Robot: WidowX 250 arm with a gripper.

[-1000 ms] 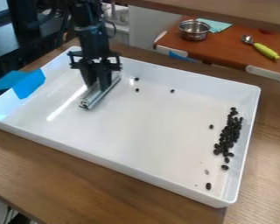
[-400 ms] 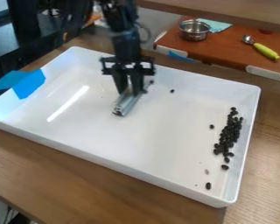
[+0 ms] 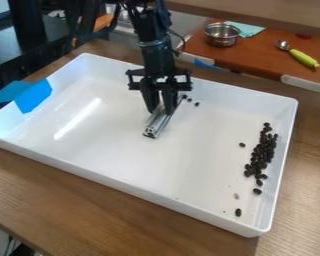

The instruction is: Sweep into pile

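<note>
Since the first earlier frame, the tool point(image 3: 161, 107) and the metal bar point(image 3: 156, 125) have moved rightward across the tray point(image 3: 129, 188). Two loose beans point(image 3: 189, 100), then well to the left, now lie close to a third bean point(image 3: 197, 104) that has kept its place. The main pile point(image 3: 261, 152) has not changed.

The tool is clamped on the metal bar, one finger on either side. It hangs over the far half of the tray, a little left of the middle of the view. The bar slants, its near end well apart from the front wall, its far end near the loose beans.

Open white floor stretches between the bar and the pile, and also to the left, where a streak of glare lies. The pile runs in a long band just beside the right wall. A single bean point(image 3: 242, 145) sits left of it, and another point(image 3: 238, 212) lies near the front right corner, below a pale speck point(image 3: 236, 196).

The tray stands on a wooden bench point(image 3: 56, 195), with blue tape point(image 3: 34, 96) over its left rim. Behind are a steel pot point(image 3: 222, 35) and a green-handled spoon point(image 3: 303, 58).
</note>
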